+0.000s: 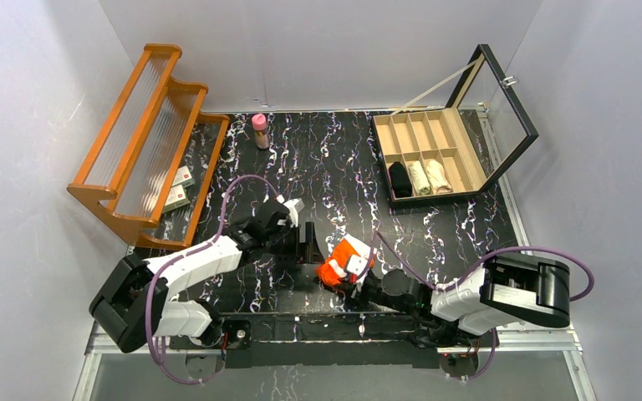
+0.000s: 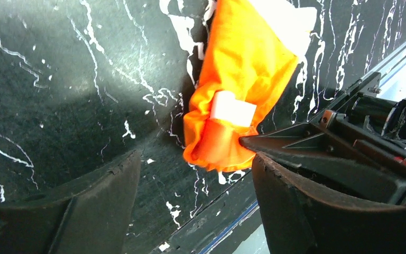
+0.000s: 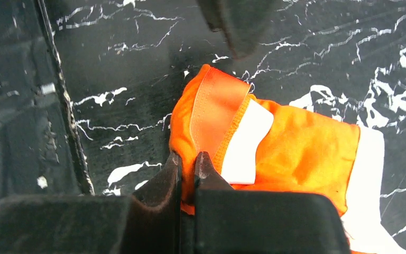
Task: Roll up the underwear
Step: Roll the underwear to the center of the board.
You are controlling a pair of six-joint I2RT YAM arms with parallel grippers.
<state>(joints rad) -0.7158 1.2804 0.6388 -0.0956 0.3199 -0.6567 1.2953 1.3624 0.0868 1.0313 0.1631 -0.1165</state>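
The orange underwear with white trim (image 1: 344, 261) lies folded and partly rolled on the dark marbled table, near the front edge. My right gripper (image 3: 188, 161) is shut on the near edge of the orange underwear (image 3: 296, 151), pinching a fold of cloth between its fingertips. My left gripper (image 2: 193, 174) stands open just left of the orange underwear (image 2: 240, 79), with part of the cloth in view between its fingers. In the top view the left gripper (image 1: 305, 249) sits beside the garment's left end and the right gripper (image 1: 353, 284) at its near side. No beige underwear lying loose is in view.
An open wooden compartment box (image 1: 435, 154) with a glass lid stands at the back right, holding a dark roll and two pale rolls. A wooden rack (image 1: 146, 142) leans at the back left. A small pink-capped bottle (image 1: 260, 130) stands at the back. The table's front rail (image 1: 318, 322) runs close by.
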